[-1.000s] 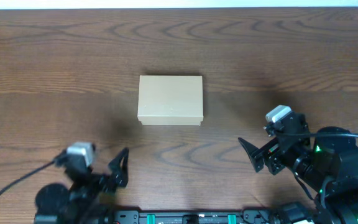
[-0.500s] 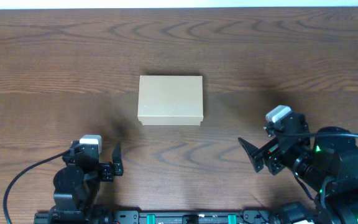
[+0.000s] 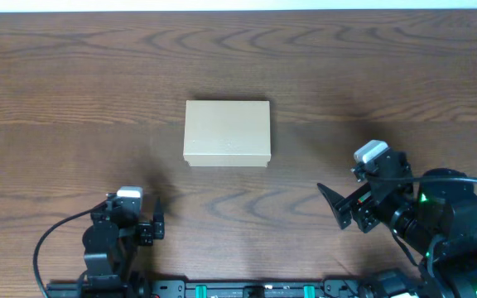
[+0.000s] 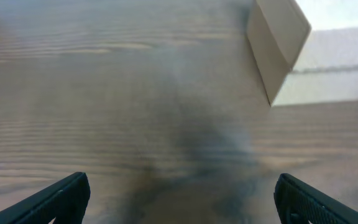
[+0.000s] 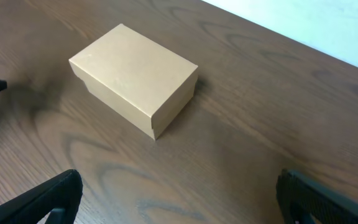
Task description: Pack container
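- The container [image 3: 227, 132] sat on the brown table [image 3: 73, 83] with its lid down flat
- The left gripper [image 3: 156, 222] was well apart from the container, closer to the robot and off to its left, fingers spread wide with nothing in them
- The right gripper [image 3: 335, 207] was off to the container's right, not touching it, fingers wide apart and holding nothing

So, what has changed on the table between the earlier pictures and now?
Only the left arm moved: its wrist dropped toward the table and turned somewhat, still at a slant. Its jaws are open and empty; nothing was taken hold of or let go. The box and the right arm stayed where they were.
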